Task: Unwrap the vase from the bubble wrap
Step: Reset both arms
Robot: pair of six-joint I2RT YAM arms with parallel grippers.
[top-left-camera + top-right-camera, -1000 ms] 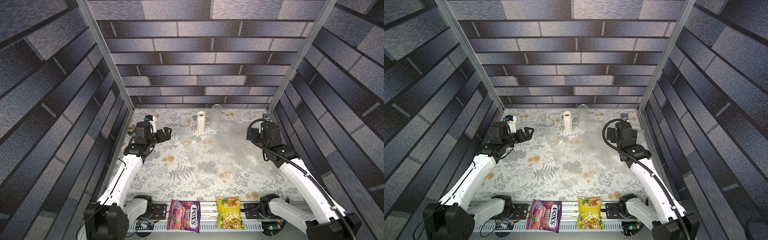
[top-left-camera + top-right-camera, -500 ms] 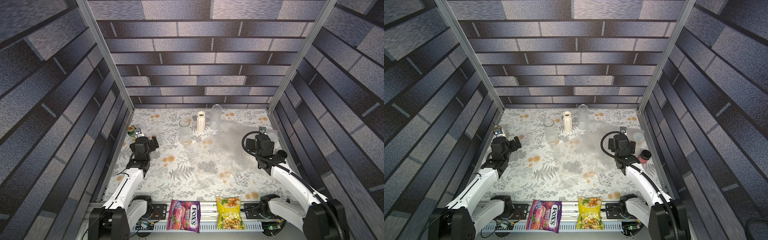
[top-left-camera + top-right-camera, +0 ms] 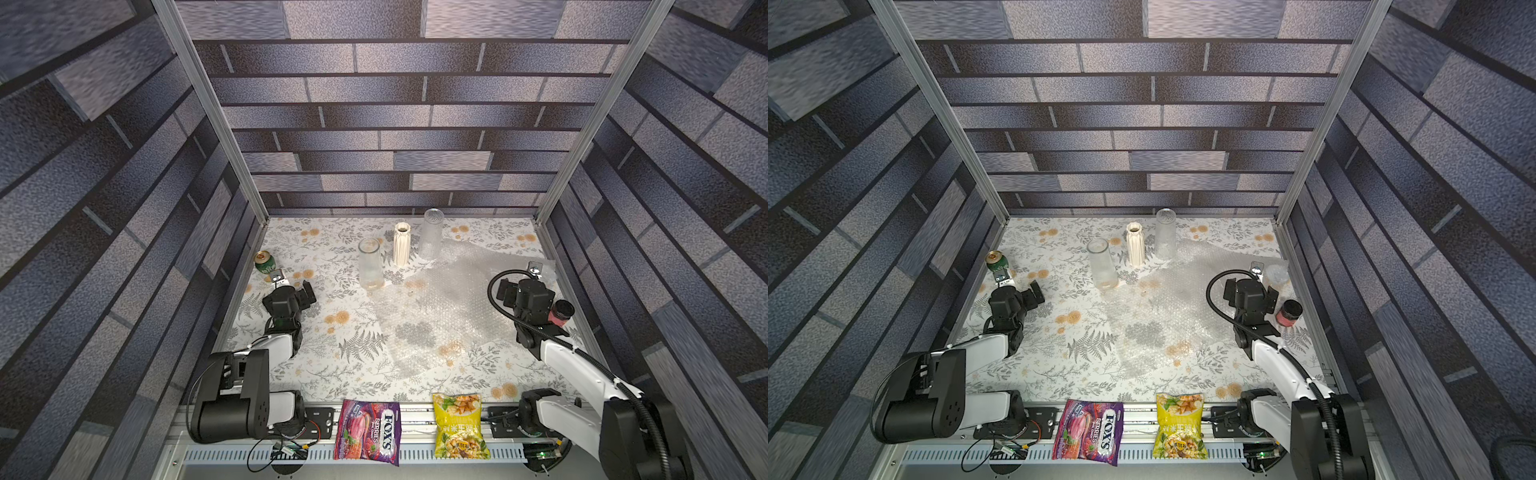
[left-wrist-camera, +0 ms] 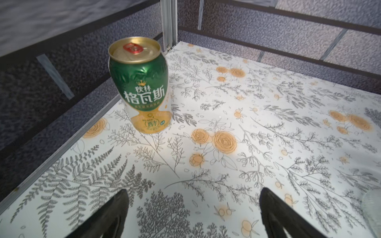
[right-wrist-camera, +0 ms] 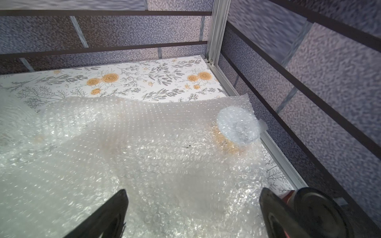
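Three bare vases stand upright at the back: a clear glass vase [image 3: 369, 266], a white ribbed vase [image 3: 402, 246] and a tall frosted vase [image 3: 431, 236]. The bubble wrap [image 3: 449, 307] [image 5: 144, 156] lies spread flat over the middle and right of the table, its far corner by the tall vase's foot. My right gripper [image 3: 525, 289] [image 5: 194, 191] hovers open over the sheet's right part, nothing between its fingers. My left gripper [image 3: 296, 293] [image 4: 193, 191] is open over bare tablecloth at the left, far from the wrap.
A green can [image 3: 264, 262] [image 4: 142, 86] stands by the left wall. A red jar with a black lid [image 3: 561, 311] [image 5: 315, 214] sits right beside my right gripper. A small round bubble-wrap bundle [image 5: 237, 127] rests at the right wall. Two snack bags [image 3: 368, 430] lie on the front rail.
Both arms have drawn back from the rear of the table toward the front and sunk lower. The red jar, hidden before, now shows. Both grippers stayed open; the wrap and vases have not moved.
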